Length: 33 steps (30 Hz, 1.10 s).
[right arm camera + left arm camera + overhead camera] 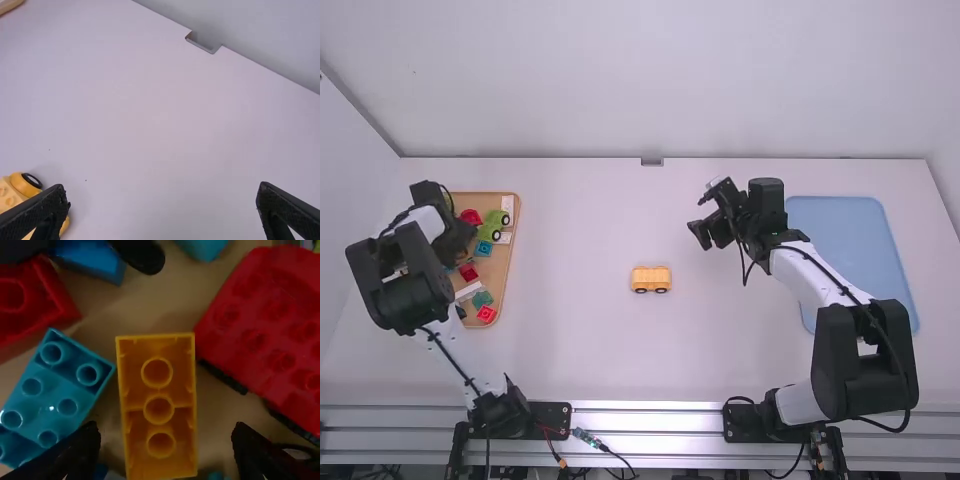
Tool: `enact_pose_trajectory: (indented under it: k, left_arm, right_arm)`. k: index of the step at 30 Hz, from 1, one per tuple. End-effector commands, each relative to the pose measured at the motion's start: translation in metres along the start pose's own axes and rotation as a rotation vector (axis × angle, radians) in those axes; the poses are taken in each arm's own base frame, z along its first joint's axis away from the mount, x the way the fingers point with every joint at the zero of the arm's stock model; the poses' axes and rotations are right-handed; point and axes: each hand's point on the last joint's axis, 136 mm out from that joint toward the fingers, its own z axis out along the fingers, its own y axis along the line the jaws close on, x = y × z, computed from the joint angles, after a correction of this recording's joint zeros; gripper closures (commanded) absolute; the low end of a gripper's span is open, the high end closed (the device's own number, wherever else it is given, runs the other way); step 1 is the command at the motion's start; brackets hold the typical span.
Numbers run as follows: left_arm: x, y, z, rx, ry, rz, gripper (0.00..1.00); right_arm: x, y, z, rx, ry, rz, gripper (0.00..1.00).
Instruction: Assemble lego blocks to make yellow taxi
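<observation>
Car base [651, 279] mid-frame, left gripper [466, 238] spread over yellow brick [132, 424], far left, right gripper [699, 222] spread, centre-right

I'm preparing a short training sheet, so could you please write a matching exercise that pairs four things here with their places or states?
Things
1. Yellow wheeled lego base
2. Yellow lego brick with three round tubes
3. Blue plastic tray
4. Black right gripper

Places or states
A. Fingers apart, nothing between them
B. Partly hidden by the white-and-black right arm
C. On the bare middle of the white table, wheels down
D. Hollow underside showing, between the open fingers of the black left gripper

Pairs: 1-C, 2-D, 3-B, 4-A
</observation>
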Motion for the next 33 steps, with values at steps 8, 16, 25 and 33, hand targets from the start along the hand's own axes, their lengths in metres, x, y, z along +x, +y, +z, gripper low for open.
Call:
enact_pose_trajectory:
  k: [8,16,25,33]
  left_arm:
    - [0.0017,0.0036,0.0038,0.003,-0.016,0.034,0.31]
    - [0.0015,0.0063,0.0041,-0.005,-0.014,0.032,0.33]
    - [0.0011,0.0039,0.0038,-0.003,-0.021,0.048,0.42]
    - [0.0015,0.0051,0.0038,-0.008,-0.020,0.048,0.47]
  right_arm:
    - [-0.0120,-0.0051,-0.0024,0.011,-0.024,-0.004,0.01]
    - [-0.0118,-0.0051,-0.0024,0.011,-0.023,-0.005,0.01]
    - [-0.0111,-0.0048,-0.0024,0.009,-0.020,-0.003,0.01]
    - [-0.0107,-0.0046,-0.0023,0.009,-0.019,-0.003,0.01]
